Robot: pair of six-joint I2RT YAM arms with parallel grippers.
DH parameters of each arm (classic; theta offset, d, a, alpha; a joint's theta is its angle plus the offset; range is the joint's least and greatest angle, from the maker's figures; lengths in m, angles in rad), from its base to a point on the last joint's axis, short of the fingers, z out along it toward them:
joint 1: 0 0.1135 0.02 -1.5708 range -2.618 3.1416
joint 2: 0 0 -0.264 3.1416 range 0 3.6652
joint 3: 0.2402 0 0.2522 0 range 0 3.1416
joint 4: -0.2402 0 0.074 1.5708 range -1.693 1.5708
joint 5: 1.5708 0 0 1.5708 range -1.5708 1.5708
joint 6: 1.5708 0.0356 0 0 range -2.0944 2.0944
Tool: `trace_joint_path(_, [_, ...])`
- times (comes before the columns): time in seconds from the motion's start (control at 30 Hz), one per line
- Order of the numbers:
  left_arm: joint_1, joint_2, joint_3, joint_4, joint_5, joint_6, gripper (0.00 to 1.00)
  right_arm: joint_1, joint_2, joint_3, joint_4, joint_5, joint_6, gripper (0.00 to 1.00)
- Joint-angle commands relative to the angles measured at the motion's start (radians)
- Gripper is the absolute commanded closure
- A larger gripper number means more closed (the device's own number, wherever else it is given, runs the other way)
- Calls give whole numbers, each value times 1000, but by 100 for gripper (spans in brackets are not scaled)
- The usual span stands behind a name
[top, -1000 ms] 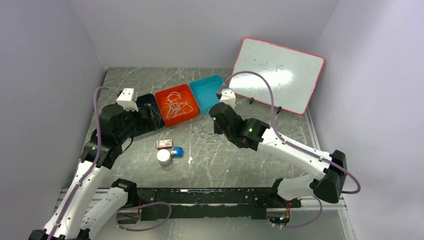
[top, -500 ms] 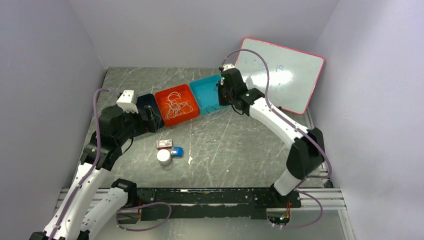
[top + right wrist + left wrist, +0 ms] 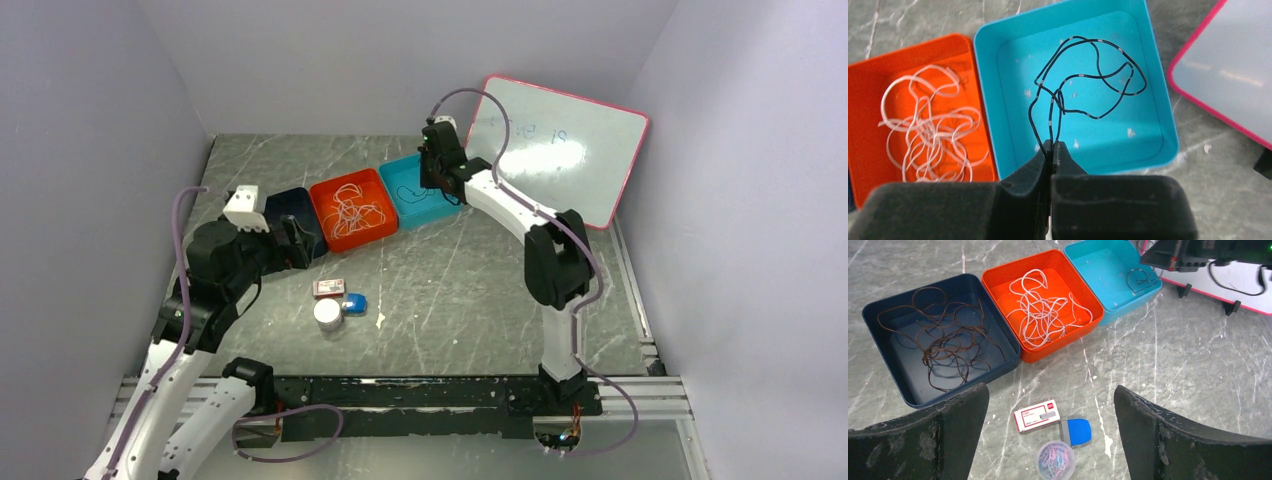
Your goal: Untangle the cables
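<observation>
My right gripper (image 3: pixel 1053 145) is shut on a thin black cable (image 3: pixel 1083 76) and holds it above the teal tray (image 3: pixel 985 100). The cable's loops hang down into that tray. White cables (image 3: pixel 928 130) lie piled in the orange tray (image 3: pixel 868 90) beside it. Dark brown cables (image 3: pixel 948 345) are spread in the navy tray (image 3: pixel 878 310). My left gripper (image 3: pixel 1050 390) is wide open and holds nothing, hovering over the table in front of the navy and orange trays. From above, the right gripper (image 3: pixel 430 182) sits over the teal tray (image 3: pixel 440 215).
A small red-and-white box (image 3: pixel 1037 415), a blue-and-grey piece (image 3: pixel 1078 431) and a round tub of paper clips (image 3: pixel 1054 460) lie under my left gripper. A pink-framed whiteboard (image 3: pixel 560 150) leans at the back right, close to the teal tray.
My right arm has swung from the middle of the table back to the teal tray, carrying the black cable. The left arm has pulled back slightly toward me.
</observation>
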Motion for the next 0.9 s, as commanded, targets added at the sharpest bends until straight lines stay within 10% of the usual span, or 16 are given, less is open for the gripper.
trace_joint_path(0.0, [-6, -17, 32, -10, -36, 7, 1, -20, 96, 71, 54, 41, 61, 100])
trace_joint_path(0.63, [-5, 17, 12, 13, 71, 22, 1, -33, 308, 208, 86, -5, 99, 94])
trace_joint_path(0.87, [-6, 20, 9, 17, 80, 23, 1, -39, 292, 220, 92, -16, 75, 65])
